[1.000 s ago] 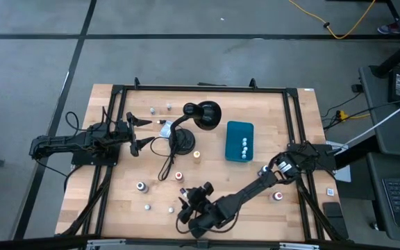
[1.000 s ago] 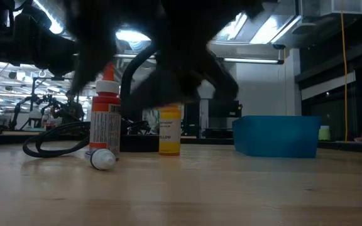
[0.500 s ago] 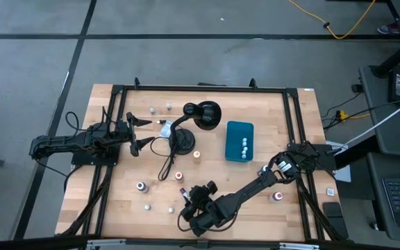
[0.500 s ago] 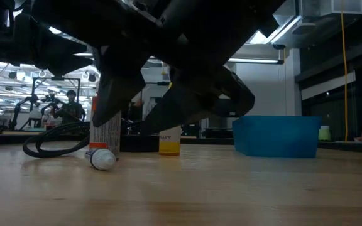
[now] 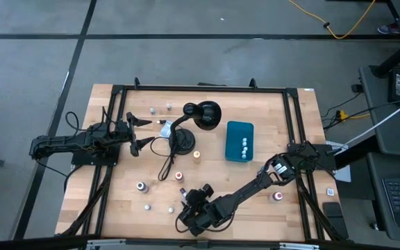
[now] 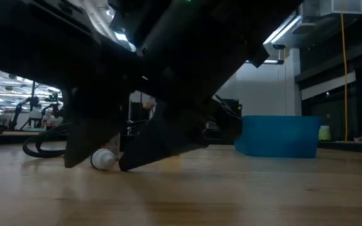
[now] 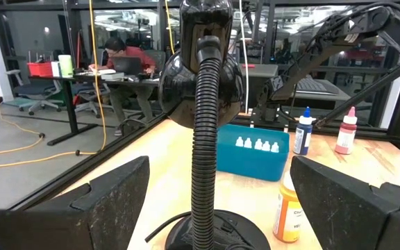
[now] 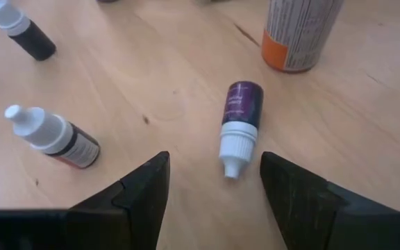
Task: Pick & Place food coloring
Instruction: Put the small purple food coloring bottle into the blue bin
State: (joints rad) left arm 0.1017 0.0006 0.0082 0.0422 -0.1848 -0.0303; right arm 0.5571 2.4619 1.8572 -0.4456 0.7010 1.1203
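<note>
Lying on its side on the desk (image 5: 117,201), near the front edge, is a tiny purple bottle (image 8: 239,126) with a white cap. The right gripper (image 8: 214,182) is low over it, with its two fingers wide apart, one on each side of the bottle. Nothing is held yet.

The bottle looks very light and made of hard, smooth plastic. I think it can roll or slip away if only one finger bumps it. The best place to hold it looks like the round purple body, right across the middle. The white cap is thin and pointy, so it is a bad place to pinch. A soft squeeze should be enough.

Close by are a dark bottle with a white cap (image 8: 52,135), standing up, and an orange-bottomed bottle (image 8: 298,32) standing up. The fingers should not knock these.

The blue box (image 5: 240,141) sits near the middle of the desk, toward the right edge, with some little bottles already inside.

The left gripper (image 7: 214,201) waits by the left edge with its fingers apart, facing the black lamp (image 7: 203,90).
</note>
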